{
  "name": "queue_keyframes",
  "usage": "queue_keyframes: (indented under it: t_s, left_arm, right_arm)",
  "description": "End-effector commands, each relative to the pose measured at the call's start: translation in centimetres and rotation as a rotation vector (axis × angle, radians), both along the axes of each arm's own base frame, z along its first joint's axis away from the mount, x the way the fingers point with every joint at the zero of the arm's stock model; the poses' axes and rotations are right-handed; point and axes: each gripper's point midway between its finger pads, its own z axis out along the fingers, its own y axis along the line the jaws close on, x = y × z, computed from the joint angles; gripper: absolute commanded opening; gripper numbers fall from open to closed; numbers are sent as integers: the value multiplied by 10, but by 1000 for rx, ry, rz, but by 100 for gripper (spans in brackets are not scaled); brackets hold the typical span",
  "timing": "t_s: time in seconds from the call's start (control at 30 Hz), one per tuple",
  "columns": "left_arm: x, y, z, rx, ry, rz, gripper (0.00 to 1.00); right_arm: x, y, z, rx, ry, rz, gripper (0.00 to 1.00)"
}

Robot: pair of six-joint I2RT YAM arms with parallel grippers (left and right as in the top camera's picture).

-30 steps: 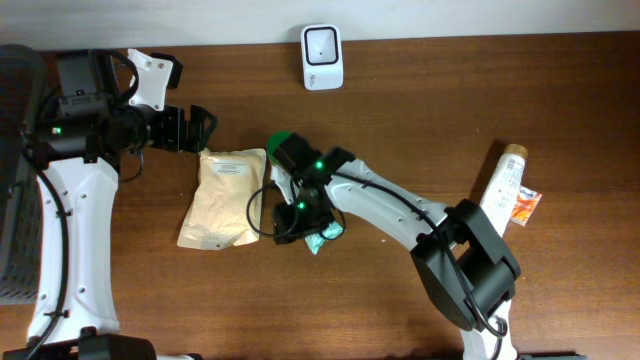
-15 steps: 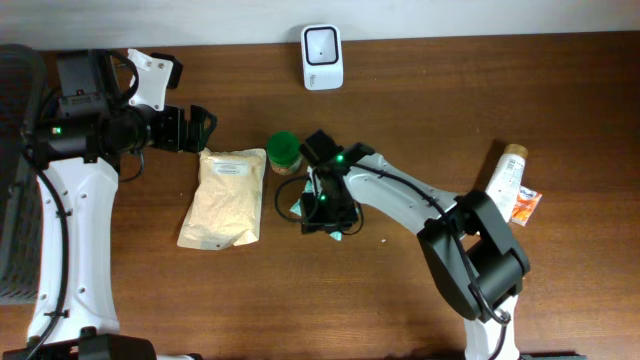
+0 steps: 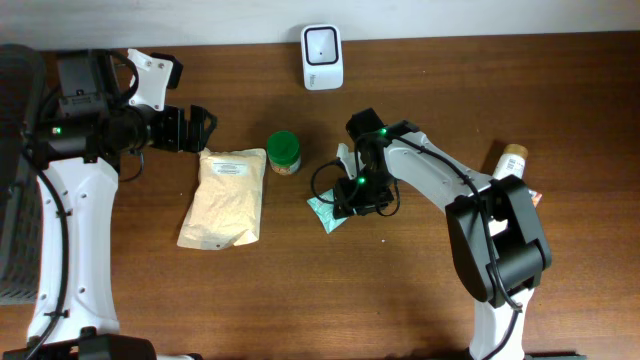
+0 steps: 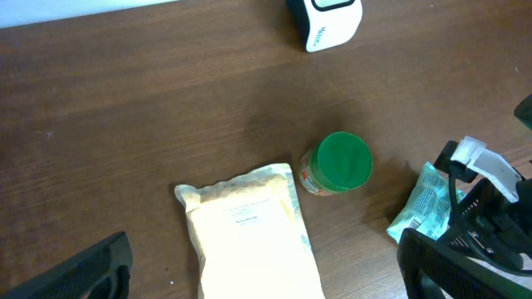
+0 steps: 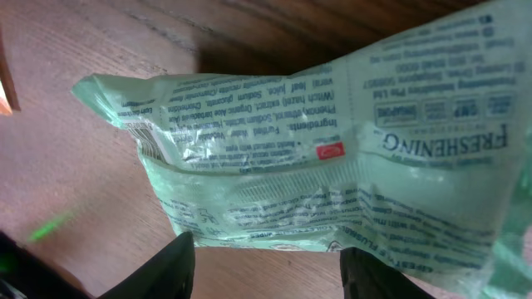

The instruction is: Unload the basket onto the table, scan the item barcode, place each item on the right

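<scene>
Brown wooden table (image 3: 580, 90) fills every view. You see the green packet (image 3: 322, 213) half hidden under the right gripper (image 3: 350, 197), just right of the jar (image 3: 284, 152). Close up, its print runs upside down, and any barcode is hard to pick out. The fingers (image 5: 179, 267) stand apart at its edge, but you cannot tell whether they pinch it. Your left gripper (image 3: 203, 128) gapes wide by the pouch (image 3: 225, 195). Count two packets, one jar, one pouch, one scanner (image 3: 322, 57), and one bottle (image 3: 510, 165) partly behind the arm.
</scene>
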Motion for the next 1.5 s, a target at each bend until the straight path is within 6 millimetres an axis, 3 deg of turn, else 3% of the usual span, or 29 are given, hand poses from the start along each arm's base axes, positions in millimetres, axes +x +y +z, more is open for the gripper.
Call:
queue_keyframes:
  t_s: [0.0,0.13,0.27,0.37,0.53,0.8,0.97,1.13,1.23,1.37,1.47]
  left_arm:
    - [2,3,-1,10,-4,-5,99]
    - [2,3,-1,10,-4,-5,99]
    - [2,3,-1,10,-4,-5,99]
    - [2,3,-1,10,-4,-5,99]
    - [2,3,-1,10,-4,-5,99]
    - [2,3,-1,9,-3,-5,99]
    - [2,3,-1,10,-4,-5,99]
    - [2,3,-1,10,-4,-5,99]
    - [2,3,-1,10,-4,-5,99]
    - [2,3,-1,10,-4,-5,99]
    - [2,3,-1,10,-4,-5,99]
  right_arm:
    - [1,8,5,35,-19,73,50]
    - [9,-1,31,21,-63,198,50]
    - [45,-26,57,20,-150,169,59]
    - [61,-40,60,133,-173,138,64]
    - [63,-50,39,272,-115,133,64]
    - [58,-37,2,410,-9,113,64]
    - [53,-25,-3,504,44,86,62]
    - [34,-8,-17,511,113,108,54]
    - [33,-7,-19,505,131,92,39]
    - [33,-5,-17,517,135,88,12]
    - [33,5,-9,580,136,83,4]
